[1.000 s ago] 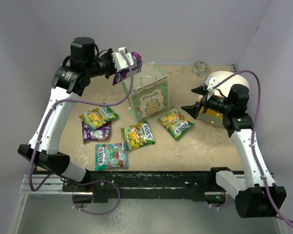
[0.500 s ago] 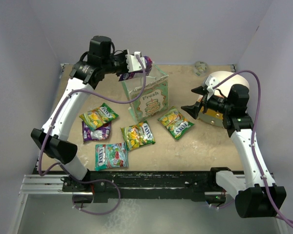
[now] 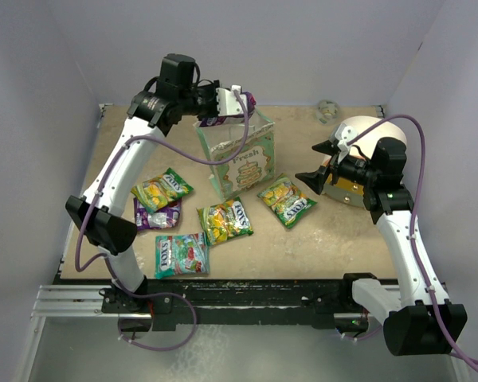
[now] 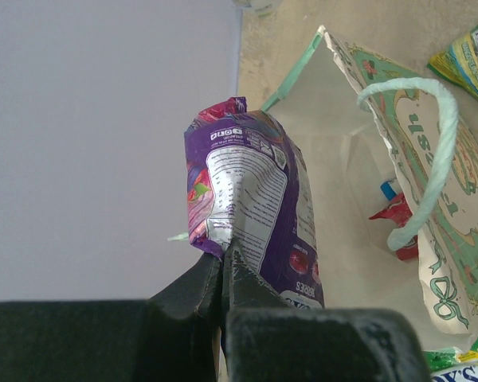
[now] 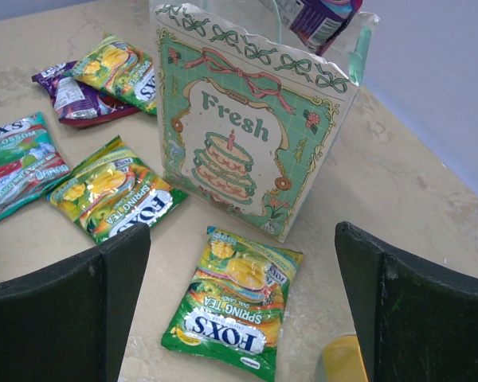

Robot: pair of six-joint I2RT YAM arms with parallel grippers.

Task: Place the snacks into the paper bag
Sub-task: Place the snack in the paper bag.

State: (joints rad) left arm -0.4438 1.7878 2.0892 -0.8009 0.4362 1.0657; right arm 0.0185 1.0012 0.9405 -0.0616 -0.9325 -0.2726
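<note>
A packet (image 4: 251, 199) hangs over the paper bag (image 3: 243, 163), five packets (image 3: 225, 220) before it.

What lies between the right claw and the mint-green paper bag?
A yellow-green glossy candy packet lies flat before the mint-green paper bag, straight ahead of the open right claw; the right wrist view shows it.

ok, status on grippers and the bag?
Left gripper shut on purple packet, above paper bag mouth. Right gripper open, empty. Five packets on the table. Nothing blocking the mouth.

Pale lavender walls (image 3: 303, 40) close round a sandy beige tabletop (image 3: 334, 247), evenly lit, with a black rail (image 3: 247, 290) along its near edge.
</note>
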